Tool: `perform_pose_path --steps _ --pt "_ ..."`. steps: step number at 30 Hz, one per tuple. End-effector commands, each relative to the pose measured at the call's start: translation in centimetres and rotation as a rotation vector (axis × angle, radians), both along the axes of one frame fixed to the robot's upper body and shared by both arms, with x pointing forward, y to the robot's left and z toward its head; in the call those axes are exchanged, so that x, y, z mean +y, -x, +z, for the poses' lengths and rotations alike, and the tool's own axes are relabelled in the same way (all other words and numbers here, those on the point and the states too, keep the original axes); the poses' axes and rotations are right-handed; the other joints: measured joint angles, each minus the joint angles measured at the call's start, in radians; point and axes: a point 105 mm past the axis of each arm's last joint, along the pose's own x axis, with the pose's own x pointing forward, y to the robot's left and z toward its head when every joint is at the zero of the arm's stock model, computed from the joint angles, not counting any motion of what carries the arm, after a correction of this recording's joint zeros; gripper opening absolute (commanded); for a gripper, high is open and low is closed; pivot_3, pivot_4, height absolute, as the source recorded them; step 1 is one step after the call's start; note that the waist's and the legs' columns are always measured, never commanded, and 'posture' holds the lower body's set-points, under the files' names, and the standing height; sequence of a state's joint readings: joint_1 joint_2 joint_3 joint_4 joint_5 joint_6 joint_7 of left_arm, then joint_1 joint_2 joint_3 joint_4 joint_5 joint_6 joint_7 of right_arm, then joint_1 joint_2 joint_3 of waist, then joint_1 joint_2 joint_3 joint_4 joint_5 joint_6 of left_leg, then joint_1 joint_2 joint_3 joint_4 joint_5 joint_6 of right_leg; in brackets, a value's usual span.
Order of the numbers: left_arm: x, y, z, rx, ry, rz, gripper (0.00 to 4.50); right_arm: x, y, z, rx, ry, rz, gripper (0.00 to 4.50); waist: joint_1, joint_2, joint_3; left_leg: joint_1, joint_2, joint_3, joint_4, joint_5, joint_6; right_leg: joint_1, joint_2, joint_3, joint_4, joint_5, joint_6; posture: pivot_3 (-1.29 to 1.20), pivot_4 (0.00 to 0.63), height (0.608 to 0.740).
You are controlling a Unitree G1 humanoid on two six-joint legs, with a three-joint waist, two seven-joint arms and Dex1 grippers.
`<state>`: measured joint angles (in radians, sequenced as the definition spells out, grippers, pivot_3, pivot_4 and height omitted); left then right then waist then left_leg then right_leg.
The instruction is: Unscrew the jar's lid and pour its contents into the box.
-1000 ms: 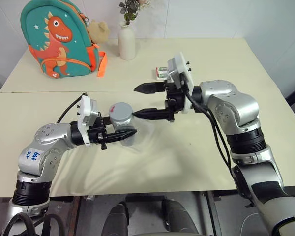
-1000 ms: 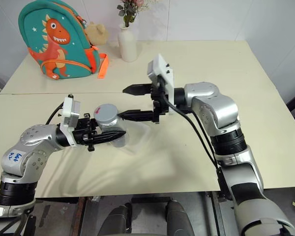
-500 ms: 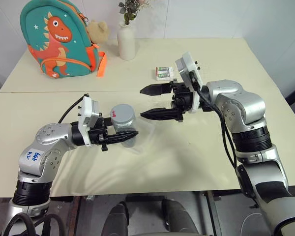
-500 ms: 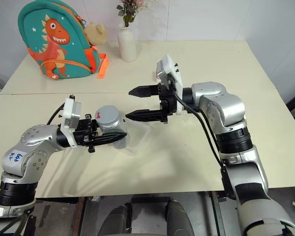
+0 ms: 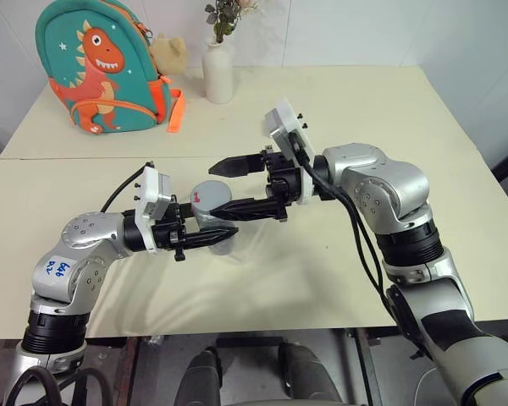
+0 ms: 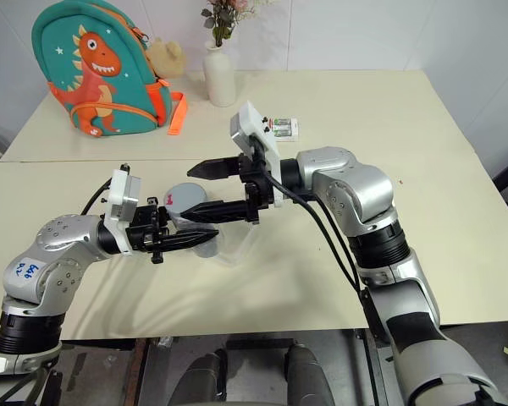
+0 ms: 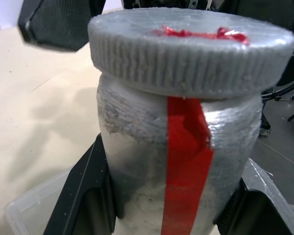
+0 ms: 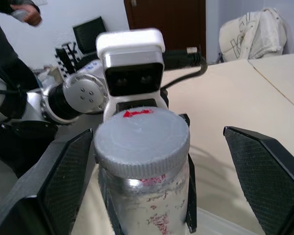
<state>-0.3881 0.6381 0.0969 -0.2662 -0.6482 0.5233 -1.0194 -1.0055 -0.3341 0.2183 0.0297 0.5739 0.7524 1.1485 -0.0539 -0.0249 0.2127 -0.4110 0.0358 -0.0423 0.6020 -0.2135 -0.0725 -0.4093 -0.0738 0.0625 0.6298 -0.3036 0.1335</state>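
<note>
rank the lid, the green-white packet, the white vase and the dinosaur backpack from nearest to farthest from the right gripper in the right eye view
1. lid, between the right gripper's open fingers
2. green-white packet, behind its wrist
3. white vase, far edge of the table
4. dinosaur backpack, far left corner

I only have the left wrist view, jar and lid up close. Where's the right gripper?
Observer: The right gripper is open, one finger either side of the lid, with gaps on both sides.
Operator: What else is on the table?
Observer: A backpack, a vase and a packet, all on the far side, away from the jar.
Operator: Anyone nearby?
Observer: Yes, the right wrist view shows a person's hand in the background.
</note>
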Motion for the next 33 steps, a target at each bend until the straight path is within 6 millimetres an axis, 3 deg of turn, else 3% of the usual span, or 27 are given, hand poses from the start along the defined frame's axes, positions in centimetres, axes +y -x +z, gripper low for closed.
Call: perform_pose_path --steps 1,3,6,10,14,18,20,26,29,33 --pt "-0.4 0.7 0.8 -0.036 0.003 -0.034 1.97 0.7 0.9 1.3 -0.06 -0.027 0.03 4.48 0.0 0.0 0.0 0.0 0.0 0.0 0.0 0.0 0.0 0.0 0.0 0.0 0.0 0.0 0.0 0.0 0.15 0.74" --pt "-0.4 0.7 0.7 -0.036 0.002 -0.034 1.97 0.7 0.8 1.3 -0.062 -0.029 0.03 4.48 0.0 0.0 0.0 0.0 0.0 0.0 0.0 0.0 0.0 0.0 0.0 0.0 0.0 0.0 0.0 0.0 0.15 0.74" --pt "-0.4 0.7 0.7 -0.037 0.003 -0.034 1.97 0.7 0.8 1.4 -0.061 -0.042 0.031 3.92 0.0 0.0 0.0 0.0 0.0 0.0 0.0 0.0 0.0 0.0 0.0 0.0 0.0 0.0 0.0 0.0 0.15 0.74" --pt "-0.4 0.7 0.7 -0.036 0.001 -0.032 1.97 0.7 1.0 2.0 -0.06 -0.073 0.039 2.59 -0.001 0.0 0.0 0.0 0.0 0.0 0.0 0.0 0.0 0.0 0.0 0.0 0.001 0.0 0.0 0.0 0.15 0.74" --pt "-0.3 0.7 0.6 -0.034 -0.001 -0.029 1.97 0.6 1.7 3.0 -0.023 -0.124 0.07 2.54 0.0 0.0 0.0 0.0 0.0 0.0 0.001 0.0 0.0 0.0 0.0 0.0 0.001 0.0 0.0 0.0 0.15 0.74" --pt "-0.1 0.7 0.6 -0.035 -0.003 -0.021 1.97 -0.6 2.4 5.9 0.097 -0.283 0.117 2.54 0.0 0.0 0.0 0.0 0.0 0.0 0.001 0.0 0.0 0.0 0.0 0.0 0.001 0.0 0.0 0.0 0.15 0.74" --pt "0.3 0.6 0.6 -0.039 -0.008 -0.001 1.97 -2.4 0.9 6.7 0.07 -0.357 0.016 2.54 0.001 0.0 0.0 0.0 0.0 0.0 0.001 0.0 0.0 0.0 0.0 0.0 0.001 0.0 0.0 0.0 0.15 0.74" --pt "1.2 0.4 1.4 -0.047 0.015 0.051 1.97 -7.5 -4.3 3.7 -0.047 -0.347 -0.349 2.54 0.003 0.0 0.0 0.0 0.0 0.0 0.001 0.0 0.0 0.001 0.0 0.0 0.0 0.0 0.0 0.0 0.15 0.74" --pt "2.1 0.7 1.9 -0.055 0.007 0.067 1.97 -10.7 -6.1 0.9 0.026 -0.365 -0.493 2.54 0.002 0.0 0.0 -0.001 0.0 0.0 0.001 0.0 0.0 0.001 0.0 0.0 -0.001 0.0 0.0 0.0 0.15 0.74" --pt "3.5 0.7 2.4 -0.049 0.017 0.117 1.97 -13.9 -7.9 -3.7 -0.027 -0.306 -0.686 2.54 -0.002 0.0 0.0 -0.001 0.0 0.001 -0.001 0.0 0.0 0.0 0.0 0.001 -0.001 0.0 0.0 0.0 0.15 0.74"
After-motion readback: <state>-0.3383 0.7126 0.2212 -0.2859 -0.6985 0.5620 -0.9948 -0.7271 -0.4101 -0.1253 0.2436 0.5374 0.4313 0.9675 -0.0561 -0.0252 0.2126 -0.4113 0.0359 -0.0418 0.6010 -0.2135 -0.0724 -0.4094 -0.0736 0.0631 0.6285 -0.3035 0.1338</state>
